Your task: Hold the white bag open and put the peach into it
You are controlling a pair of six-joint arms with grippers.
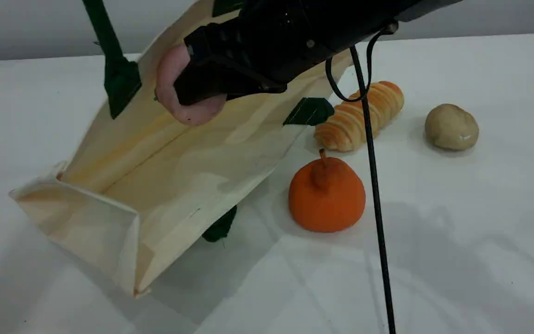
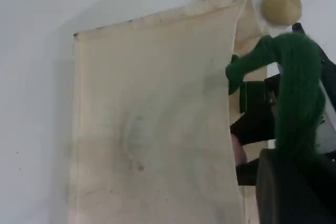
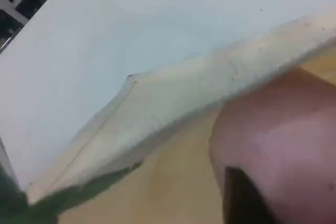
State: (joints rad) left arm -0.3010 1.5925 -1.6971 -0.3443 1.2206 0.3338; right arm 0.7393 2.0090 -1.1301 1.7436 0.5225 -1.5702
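The white bag [image 1: 179,171] lies on its side on the table with its mouth toward the far side and raised. One dark green handle [image 1: 109,51] runs up out of the scene view's top edge. In the left wrist view that handle [image 2: 299,77] leads down into my left gripper [image 2: 294,169], which is shut on it beside the bag's wall [image 2: 152,129]. My right gripper [image 1: 186,76] reaches into the bag's mouth, shut on the pale pink peach [image 1: 169,83]. The right wrist view shows the peach [image 3: 283,135] close up above a dark fingertip [image 3: 236,192].
Right of the bag stand an orange stemmed fruit [image 1: 326,195], a striped bread roll [image 1: 362,116] and a beige potato-like lump [image 1: 451,126]. A black cable [image 1: 374,185] hangs from the right arm down across the table in front of them.
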